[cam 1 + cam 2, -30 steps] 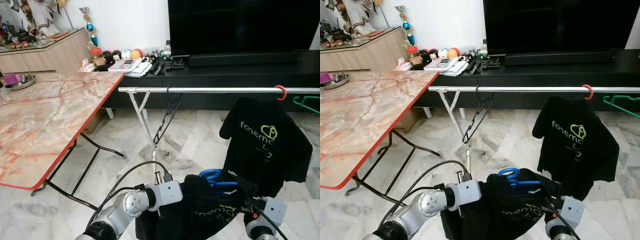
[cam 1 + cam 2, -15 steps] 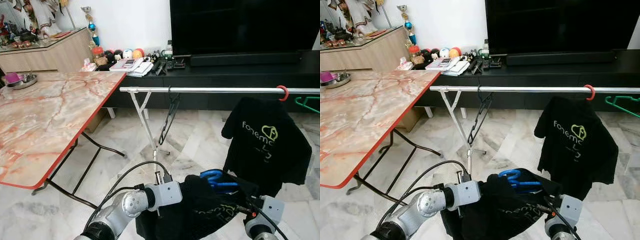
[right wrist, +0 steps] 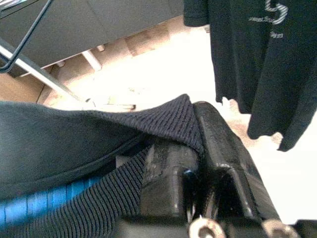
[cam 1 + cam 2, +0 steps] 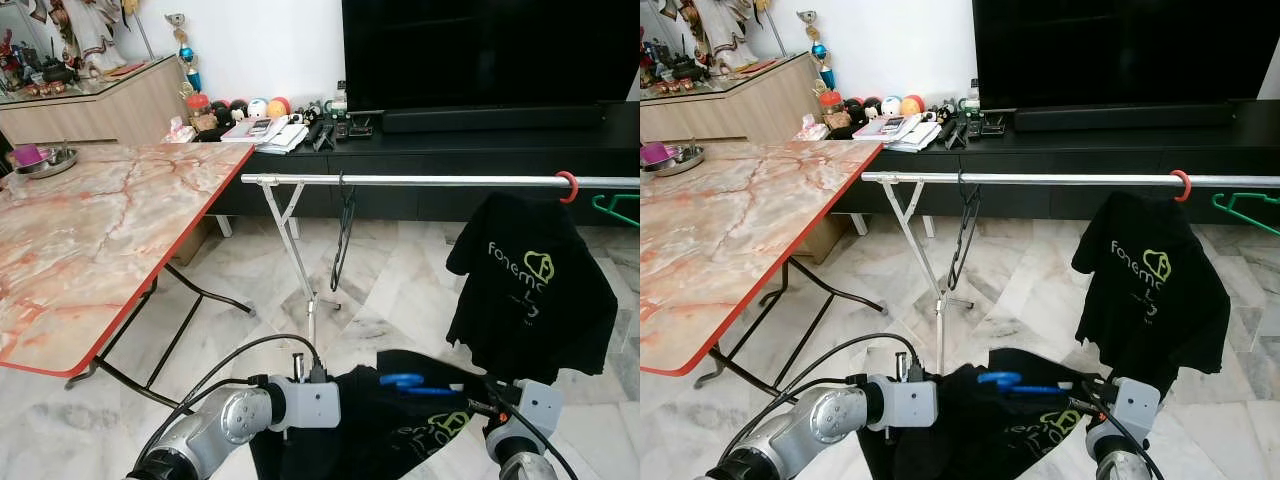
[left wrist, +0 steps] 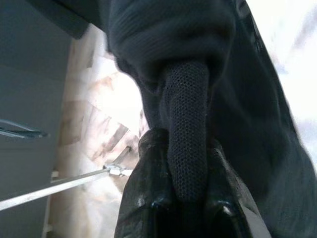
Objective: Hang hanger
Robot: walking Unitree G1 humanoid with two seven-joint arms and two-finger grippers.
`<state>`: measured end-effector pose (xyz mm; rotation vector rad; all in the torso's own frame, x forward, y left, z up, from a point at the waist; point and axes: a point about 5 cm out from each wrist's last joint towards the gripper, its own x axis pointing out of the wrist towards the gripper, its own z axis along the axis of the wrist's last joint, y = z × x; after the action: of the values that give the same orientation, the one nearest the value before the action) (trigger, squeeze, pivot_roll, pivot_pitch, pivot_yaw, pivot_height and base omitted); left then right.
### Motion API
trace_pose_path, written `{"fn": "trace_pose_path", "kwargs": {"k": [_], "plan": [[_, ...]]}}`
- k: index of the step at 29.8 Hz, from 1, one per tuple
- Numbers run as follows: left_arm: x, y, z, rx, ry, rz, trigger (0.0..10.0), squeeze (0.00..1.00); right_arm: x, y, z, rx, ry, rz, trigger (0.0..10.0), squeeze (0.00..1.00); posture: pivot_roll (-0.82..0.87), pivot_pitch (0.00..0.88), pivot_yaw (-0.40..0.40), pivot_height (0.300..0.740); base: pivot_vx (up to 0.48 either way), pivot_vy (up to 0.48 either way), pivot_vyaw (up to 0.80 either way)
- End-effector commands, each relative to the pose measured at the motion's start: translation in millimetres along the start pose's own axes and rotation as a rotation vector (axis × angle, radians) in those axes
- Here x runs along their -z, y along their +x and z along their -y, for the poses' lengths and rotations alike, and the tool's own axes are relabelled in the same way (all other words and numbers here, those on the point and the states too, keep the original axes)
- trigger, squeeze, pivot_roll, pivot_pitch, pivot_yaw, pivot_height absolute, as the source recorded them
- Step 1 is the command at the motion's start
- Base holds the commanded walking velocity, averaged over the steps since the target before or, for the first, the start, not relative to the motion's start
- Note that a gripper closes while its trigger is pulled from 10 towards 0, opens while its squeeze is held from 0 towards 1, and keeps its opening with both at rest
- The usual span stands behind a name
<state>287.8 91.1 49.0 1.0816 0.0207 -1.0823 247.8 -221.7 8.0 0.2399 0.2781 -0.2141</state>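
The blue hanger (image 4: 407,380) sits inside a black shirt (image 4: 400,430) held low between both grippers, well below the rail (image 4: 440,181). The left gripper (image 5: 185,148) and right gripper (image 3: 190,148) each pinch shirt fabric in their jaws. Hanging is not yet done. The hung shirt (image 4: 530,280) seems to read "fonemo".

left arm (image 4: 225,425): silver-grey rounded joint housing, boxy light-grey wrist block, looping black cables plugged in on top. right arm (image 4: 525,425): same grey wrist block, a small red mark, thin black cable. fingers (image 5: 163,198) and (image 3: 218,158) are seen as glossy black moulded plastic; a silver screw (image 3: 200,229) is seen at the base.
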Motion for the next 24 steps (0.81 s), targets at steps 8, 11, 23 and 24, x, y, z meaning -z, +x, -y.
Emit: {"fn": "trace_pose_path", "kwargs": {"k": [8,11,23,24], "plan": [[18.6,-33.8,-5.7,-0.046,-0.148,0.045,0.0,0.0,-15.2,0.6,41.9,0.234,-0.02,0.04,0.0,0.0,0.03,0.005,0.097,0.74,0.0,0.0,0.0],[19.7,-46.7,-7.7,-0.04,-0.209,0.103,0.0,0.0,-10.3,-2.2,49.9,0.264,-0.027,0.009,0.0,0.0,0.03,0.007,0.097,0.74,0.0,0.0,0.0],[3.0,-72.2,-7.1,0.22,-0.396,0.266,0.0,0.0,3.4,-4.6,51.9,0.276,-0.028,-0.053,0.0,0.0,0.04,0.009,0.094,0.74,0.0,0.0,0.0],[0.5,-70.4,-12.7,0.18,-0.418,0.29,0.0,0.0,4.3,-4.3,50.2,0.264,-0.027,-0.053,0.0,0.0,0.03,0.01,0.095,0.74,0.0,0.0,0.0]]}}
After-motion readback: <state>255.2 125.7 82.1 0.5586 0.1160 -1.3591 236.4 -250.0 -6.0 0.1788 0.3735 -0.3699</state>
